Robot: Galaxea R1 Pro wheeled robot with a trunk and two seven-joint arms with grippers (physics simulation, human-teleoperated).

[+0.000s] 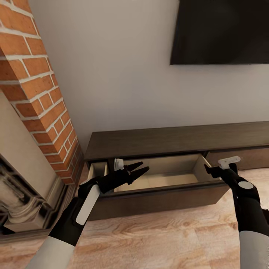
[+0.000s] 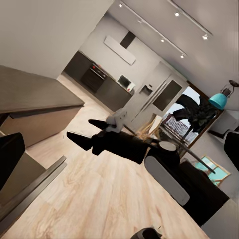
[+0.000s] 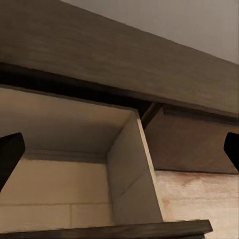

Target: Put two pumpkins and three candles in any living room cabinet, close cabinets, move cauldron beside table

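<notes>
The cabinet [image 1: 175, 140] is a long, low dark-brown unit against the wall, with one drawer [image 1: 164, 179] pulled out and its tan floor bare where it shows. My left gripper [image 1: 139, 169] hovers open over the drawer's left part, holding nothing. My right gripper [image 1: 210, 172] stands open at the drawer's right side wall [image 3: 132, 169], its dark fingertips [image 3: 10, 154] wide apart with nothing between them. The left wrist view looks across the room at my right arm [image 2: 149, 149]. The pumpkins, candles and cauldron are out of view.
A brick chimney [image 1: 37, 93] and an ornate fireplace surround [image 1: 22, 198] stand close on the left. A dark TV [image 1: 224, 30] hangs on the wall above the cabinet. A shut drawer front [image 1: 243, 157] lies to the right, and wood floor [image 1: 168, 239] stretches in front.
</notes>
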